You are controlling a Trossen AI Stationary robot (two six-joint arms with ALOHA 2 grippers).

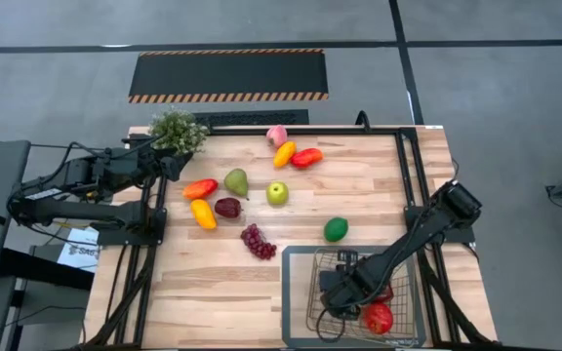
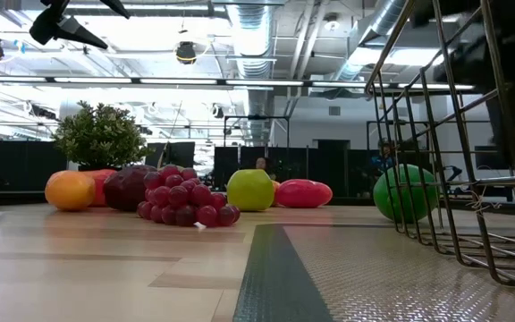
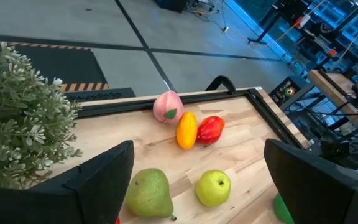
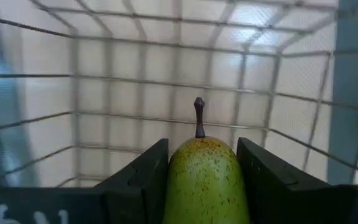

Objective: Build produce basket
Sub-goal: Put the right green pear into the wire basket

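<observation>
Right gripper [image 4: 201, 180] holds a pear [image 4: 205, 180] inside the basket [image 1: 296, 255], lower right; left jaws wide; most produce remains on the worktop [image 1: 379, 190].

The table [image 1: 359, 185] is evenly and brightly lit from overhead, with only soft shadows cast. In the low view, glare from ceiling lamps [image 2: 186, 52] is seen at the upper left, and the basket [image 2: 436, 134] wires at right are blurred.

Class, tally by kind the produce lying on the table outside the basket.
Peppers: 4
Pear: 1
Green apple: 1
Lime: 1
Peach: 1
Grape bunch: 1
Dark red fruit: 1
Total: 10
</observation>
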